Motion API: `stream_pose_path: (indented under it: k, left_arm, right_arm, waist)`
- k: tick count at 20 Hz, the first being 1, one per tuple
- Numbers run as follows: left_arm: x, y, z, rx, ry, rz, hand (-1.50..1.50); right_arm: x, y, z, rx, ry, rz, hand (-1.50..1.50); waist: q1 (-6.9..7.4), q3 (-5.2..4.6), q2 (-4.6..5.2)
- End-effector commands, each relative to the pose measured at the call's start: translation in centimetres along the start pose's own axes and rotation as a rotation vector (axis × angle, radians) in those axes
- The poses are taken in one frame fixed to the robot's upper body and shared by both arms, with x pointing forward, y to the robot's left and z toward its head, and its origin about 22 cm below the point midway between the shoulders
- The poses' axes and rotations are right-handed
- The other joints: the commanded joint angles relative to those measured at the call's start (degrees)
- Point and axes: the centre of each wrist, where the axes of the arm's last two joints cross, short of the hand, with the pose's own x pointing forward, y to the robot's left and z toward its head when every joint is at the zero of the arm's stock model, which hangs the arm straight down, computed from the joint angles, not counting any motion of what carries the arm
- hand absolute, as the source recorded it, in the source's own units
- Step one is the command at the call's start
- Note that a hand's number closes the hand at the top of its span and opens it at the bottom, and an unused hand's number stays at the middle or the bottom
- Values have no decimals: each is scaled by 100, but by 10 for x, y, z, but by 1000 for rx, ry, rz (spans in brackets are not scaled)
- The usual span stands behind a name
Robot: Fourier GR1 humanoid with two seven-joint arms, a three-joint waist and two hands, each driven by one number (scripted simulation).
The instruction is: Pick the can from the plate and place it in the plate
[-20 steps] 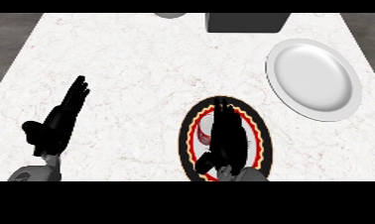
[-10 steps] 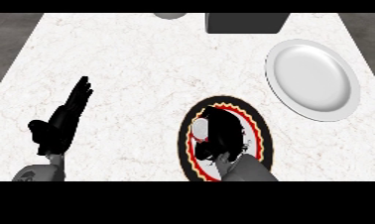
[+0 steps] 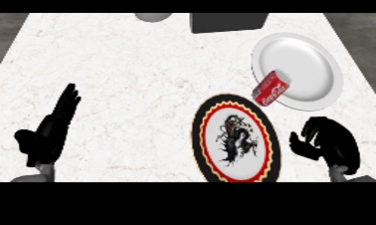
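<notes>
can on the white plate's lip: risks from this position

near edge, left: left hand (image 3: 47, 132), fingers straight and up, holding nothing, resting close to the counter's (image 3: 132, 69) near-left corner. no part in the task as it stands; low risk.

near edge, right: right hand (image 3: 327, 142), fingers curled inward with the thumb apart from them, nothing between them. it sits just right of the patterned plate, near the counter's near-right corner. risk: a careless sweep toward the far side could clip the white plate's near rim and nudge the can.

near edge, centre: patterned plate (image 3: 235, 139), black rim, red band, dark figure on a white centre. nothing rests on it.

right edge, mid-depth: white plate (image 3: 312, 67), plain. the red can (image 3: 269, 87) lies on its side at this plate's near-left rim, tilted, lower end toward the patterned plate. whether that end overhangs the rim cannot be told. judged: the can is on the plate, only just.

main risk: a can on its side can roll. lying on the sloped rim, it may roll inward to the plate's middle, or slip off the lip onto the counter between the two plates.

far edge: a dark box (image 3: 228, 21) and a grey rounded object (image 3: 152, 16), well apart from the can; no risk.
</notes>
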Motion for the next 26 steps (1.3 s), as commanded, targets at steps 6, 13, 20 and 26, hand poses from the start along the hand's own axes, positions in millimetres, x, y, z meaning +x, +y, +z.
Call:
stream_pose_path:
  k: [6, 13, 20, 26]
  left_arm:
    - [-6, -4, 8, 3, -5, -3, 0]
    - [6, -12, 6, -42, -22, 7, 0]
    - [24, -13, -16, -56, -16, -8, 0]
    - [15, -14, -6, -87, -29, -19, 0]
  right_arm:
    - [-164, -120, -8, -272, -69, -30, 150]
    - [-207, -181, 22, -400, -173, -58, 150]
    - [-194, -202, 32, -611, -235, -128, 150]
    - [-152, -214, 22, -562, -282, -200, 150]
  waist:
    - [100, -11, 5]
    - [325, -28, 22]
    - [410, -28, 45]
    - [497, -26, 56]
